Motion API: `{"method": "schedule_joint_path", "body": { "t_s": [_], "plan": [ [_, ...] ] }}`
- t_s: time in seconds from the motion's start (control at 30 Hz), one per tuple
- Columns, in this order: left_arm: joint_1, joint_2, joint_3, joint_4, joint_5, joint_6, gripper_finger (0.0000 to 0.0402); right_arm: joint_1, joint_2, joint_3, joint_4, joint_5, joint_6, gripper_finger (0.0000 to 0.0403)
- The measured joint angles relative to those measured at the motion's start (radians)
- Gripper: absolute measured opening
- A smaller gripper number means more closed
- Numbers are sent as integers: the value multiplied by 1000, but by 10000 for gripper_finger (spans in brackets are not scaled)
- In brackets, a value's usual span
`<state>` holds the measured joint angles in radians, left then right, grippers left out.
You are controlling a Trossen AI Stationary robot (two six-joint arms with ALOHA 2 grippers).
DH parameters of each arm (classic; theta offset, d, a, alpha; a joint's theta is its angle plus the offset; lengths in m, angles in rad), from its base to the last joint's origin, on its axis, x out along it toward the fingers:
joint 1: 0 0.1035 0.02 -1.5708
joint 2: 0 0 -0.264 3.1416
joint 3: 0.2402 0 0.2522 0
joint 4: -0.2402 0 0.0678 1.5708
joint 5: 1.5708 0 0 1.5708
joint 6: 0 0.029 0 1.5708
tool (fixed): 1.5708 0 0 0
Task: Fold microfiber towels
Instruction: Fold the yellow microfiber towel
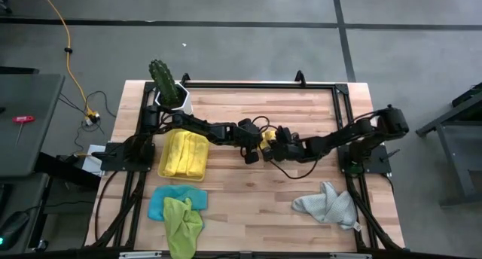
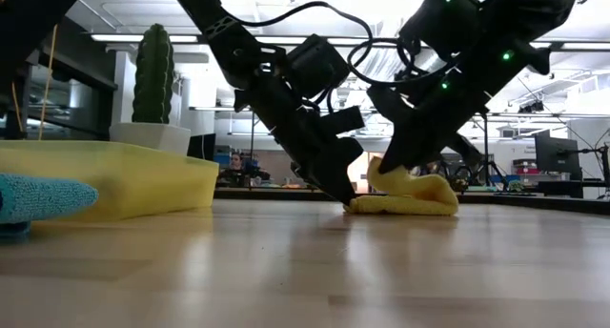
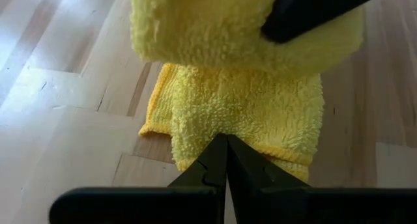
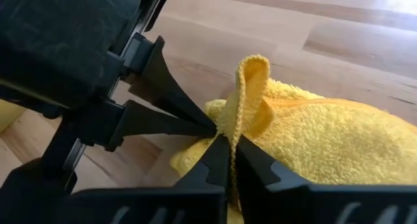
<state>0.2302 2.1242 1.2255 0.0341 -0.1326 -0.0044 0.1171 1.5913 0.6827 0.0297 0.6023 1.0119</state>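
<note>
cactus [image 1: 161, 78] in white pot [image 1: 181, 102], back-left corner | translucent yellow tray [image 2: 143, 180], left side | wooden worktop [image 1: 256, 206] | yellow cable [image 1: 68, 50] on floor

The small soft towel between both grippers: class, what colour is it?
Bright yellow towel, clearest in the right wrist view.

On the table [image 1: 248, 206] lie four loose microfiber towels: one yellow towel [image 1: 268, 142] at centre, one lime green towel [image 1: 183, 223] and one light blue towel [image 1: 160, 202] lower left, one grey towel [image 1: 325, 204] lower right. One yellow tray [image 1: 162, 171] holds a stack of yellow towels [image 1: 185, 152]. One potted cactus [image 1: 163, 80] stands upper left. Two arms reach in.
</note>
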Motion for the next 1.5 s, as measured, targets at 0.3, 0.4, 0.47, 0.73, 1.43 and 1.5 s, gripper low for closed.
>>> {"method": "schedule_joint_path", "body": {
  "t_s": [0.3,0.4,0.47,0.73,1.43,1.5],
  "plan": [
    [0,0,0,0,0,0,0,0,0,0,39,-4,-1,30],
    [0,0,0,0,0,1,0,0,0,0,70,-5,-24,60],
    [0,0,0,0,0,9,0,0,0,0,70,-5,-26,86],
    [2,-49,-5,-93,-13,10,0,0,-35,0,50,32,-120,178],
    [-10,-134,-2,-209,-37,13,1,86,-117,0,-190,155,-202,193],
    [-11,-149,-3,-233,-40,11,1,87,-117,0,-197,156,-203,193]
  ]
}}
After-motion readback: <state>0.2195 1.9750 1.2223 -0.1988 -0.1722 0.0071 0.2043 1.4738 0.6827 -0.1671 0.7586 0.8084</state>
